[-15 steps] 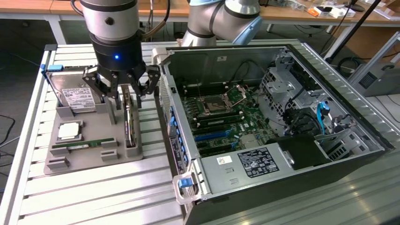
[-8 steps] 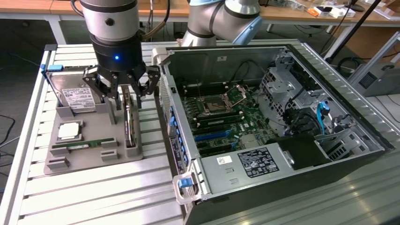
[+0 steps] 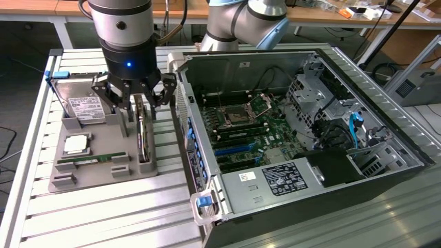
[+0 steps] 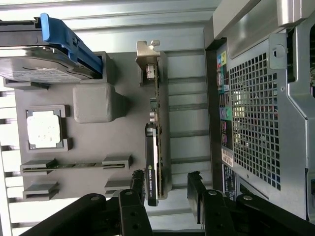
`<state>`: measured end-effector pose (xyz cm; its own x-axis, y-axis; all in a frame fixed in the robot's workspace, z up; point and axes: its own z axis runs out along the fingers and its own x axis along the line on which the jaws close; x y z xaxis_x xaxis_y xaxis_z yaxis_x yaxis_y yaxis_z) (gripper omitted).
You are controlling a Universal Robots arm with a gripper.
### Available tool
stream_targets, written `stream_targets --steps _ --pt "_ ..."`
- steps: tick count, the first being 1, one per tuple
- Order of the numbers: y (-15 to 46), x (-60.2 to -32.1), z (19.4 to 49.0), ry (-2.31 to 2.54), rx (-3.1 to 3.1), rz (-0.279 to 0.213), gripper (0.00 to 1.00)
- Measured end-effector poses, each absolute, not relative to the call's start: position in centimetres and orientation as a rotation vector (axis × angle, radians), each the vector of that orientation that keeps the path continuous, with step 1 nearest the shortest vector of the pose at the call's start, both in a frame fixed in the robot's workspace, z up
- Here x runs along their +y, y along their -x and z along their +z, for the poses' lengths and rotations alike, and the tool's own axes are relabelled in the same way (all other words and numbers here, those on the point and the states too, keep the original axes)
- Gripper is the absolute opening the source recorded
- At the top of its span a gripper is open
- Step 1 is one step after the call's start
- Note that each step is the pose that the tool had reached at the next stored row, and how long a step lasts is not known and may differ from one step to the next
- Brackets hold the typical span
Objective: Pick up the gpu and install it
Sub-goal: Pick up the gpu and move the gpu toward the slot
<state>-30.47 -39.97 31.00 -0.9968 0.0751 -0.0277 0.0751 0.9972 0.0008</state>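
Observation:
The gpu (image 3: 141,138) stands on its long edge in a slot of the grey holder tray (image 3: 90,178), left of the computer case in the exterior view. From the wrist camera I look down on the gpu (image 4: 154,132), a thin dark board with its silver bracket at the far end. My gripper (image 3: 135,99) hangs straight over it and is open. In the wrist view the gripper (image 4: 166,189) has its two black fingers (image 4: 195,191) on either side of the card's near end. They do not touch it.
The tray also holds a hard drive (image 3: 85,107) with a blue clip, a CPU (image 3: 76,144) and a RAM stick (image 3: 93,160). The open computer case (image 3: 386,170) lies at the exterior view's right, its motherboard (image 3: 241,121) with blue slots exposed. Its perforated rear panel (image 4: 253,113) stands close beside the gpu.

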Motion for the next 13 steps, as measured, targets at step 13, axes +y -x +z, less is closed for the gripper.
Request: stream_targets --steps 13 --pt "30.47 -39.97 30.77 -0.117 3.112 -0.001 0.48"
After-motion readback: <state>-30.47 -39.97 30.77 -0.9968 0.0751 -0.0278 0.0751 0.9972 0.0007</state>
